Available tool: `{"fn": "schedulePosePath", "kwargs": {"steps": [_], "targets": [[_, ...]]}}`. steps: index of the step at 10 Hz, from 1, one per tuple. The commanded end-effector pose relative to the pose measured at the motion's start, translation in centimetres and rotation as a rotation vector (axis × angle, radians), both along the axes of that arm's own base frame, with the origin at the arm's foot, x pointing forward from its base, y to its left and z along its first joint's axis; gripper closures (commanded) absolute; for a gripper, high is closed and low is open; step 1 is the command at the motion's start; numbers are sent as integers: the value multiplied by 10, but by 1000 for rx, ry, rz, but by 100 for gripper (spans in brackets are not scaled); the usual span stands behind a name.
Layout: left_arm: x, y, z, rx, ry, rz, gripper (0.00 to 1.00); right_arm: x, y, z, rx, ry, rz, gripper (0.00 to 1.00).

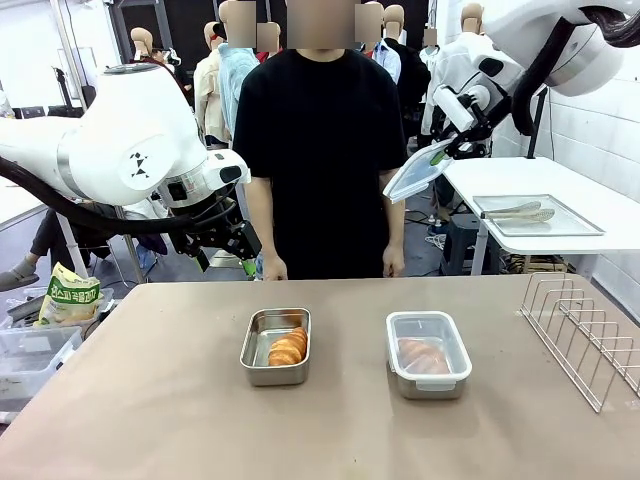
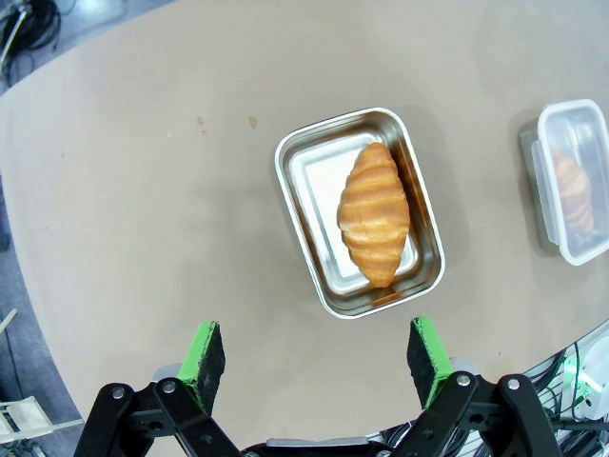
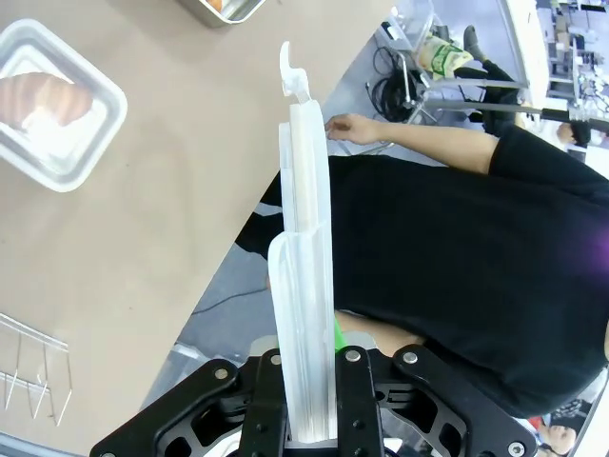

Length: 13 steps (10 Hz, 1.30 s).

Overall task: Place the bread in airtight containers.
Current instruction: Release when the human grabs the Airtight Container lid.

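Your right gripper [image 3: 309, 419] is clamping a clear lid [image 3: 304, 286] edge-on, high above the table [image 1: 150, 400]. Your left gripper [image 2: 319, 357] is hanging with jaws spread above the open container [image 2: 304, 167] holding a croissant [image 2: 373, 214].

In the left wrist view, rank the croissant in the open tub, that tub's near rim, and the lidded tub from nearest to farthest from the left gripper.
1. Open tub's near rim, just ahead of the left gripper.
2. Croissant, inside that tub, toward its right side.
3. Lidded tub, far right edge.
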<state>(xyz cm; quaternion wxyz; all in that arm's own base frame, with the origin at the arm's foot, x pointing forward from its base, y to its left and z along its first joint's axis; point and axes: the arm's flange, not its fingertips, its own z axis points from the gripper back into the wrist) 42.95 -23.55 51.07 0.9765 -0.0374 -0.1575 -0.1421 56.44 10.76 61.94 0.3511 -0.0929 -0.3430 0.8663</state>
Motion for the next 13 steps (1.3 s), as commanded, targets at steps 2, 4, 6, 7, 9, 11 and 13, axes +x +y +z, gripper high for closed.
{"fn": "schedulePosePath", "kwargs": {"steps": [2, 4, 6, 7, 9, 11, 13], "targets": [[0, 1, 1, -4, 1, 9, 0, -2, 0, 1, 5, 0, 2, 100], [0, 1, 1, -4, 1, 9, 0, -2, 0, 1, 5, 0, 2, 100], [0, 1, 1, -4, 1, 9, 0, -2, 0, 1, 5, 0, 2, 100], [0, 1, 1, -4, 1, 9, 0, -2, 0, 1, 5, 0, 2, 100], [0, 1, 1, -4, 1, 9, 0, -2, 0, 1, 5, 0, 2, 100], [0, 1, 1, -4, 1, 9, 0, -2, 0, 1, 5, 0, 2, 100], [0, 1, 1, -4, 1, 9, 0, -2, 0, 1, 5, 0, 2, 100]]}}
